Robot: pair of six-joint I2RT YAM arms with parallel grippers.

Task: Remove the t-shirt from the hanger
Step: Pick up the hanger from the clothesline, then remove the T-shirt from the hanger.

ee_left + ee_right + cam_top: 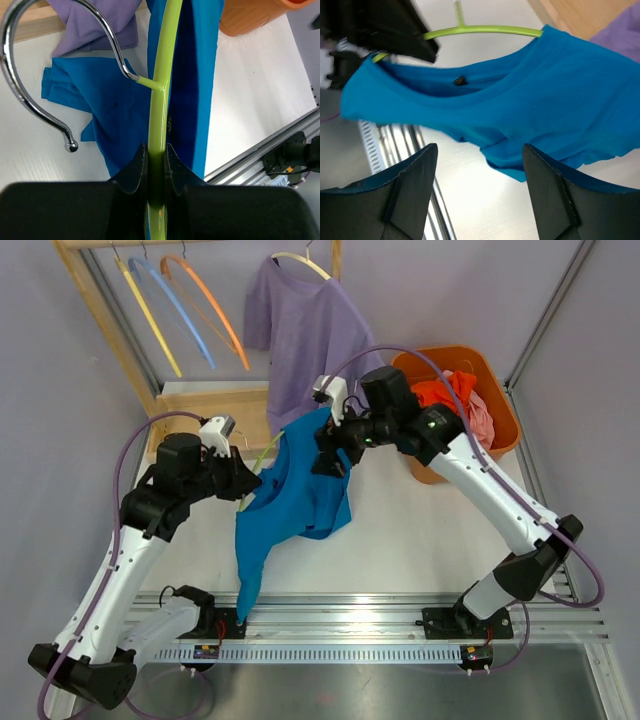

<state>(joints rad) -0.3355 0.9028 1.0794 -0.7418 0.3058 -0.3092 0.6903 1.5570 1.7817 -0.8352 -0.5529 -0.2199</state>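
T-shirt (290, 490) beneath right pincer (330, 455), right elbow (398, 400) high

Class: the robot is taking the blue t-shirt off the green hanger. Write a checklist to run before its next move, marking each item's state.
1. Left gripper clamped on green hanger: ok.
2. Right gripper open and empty, ready to grab: ok.
3. Hanger hook caught on nothing: ok.
4. Blue t-shirt off the hanger: not ok, it hangs on it.
5. Fabric snagged anywhere: cannot tell.

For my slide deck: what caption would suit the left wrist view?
Left gripper shut on the lime-green plastic hanger, chrome hook curling left, blue fabric t-shirt hanging on it.
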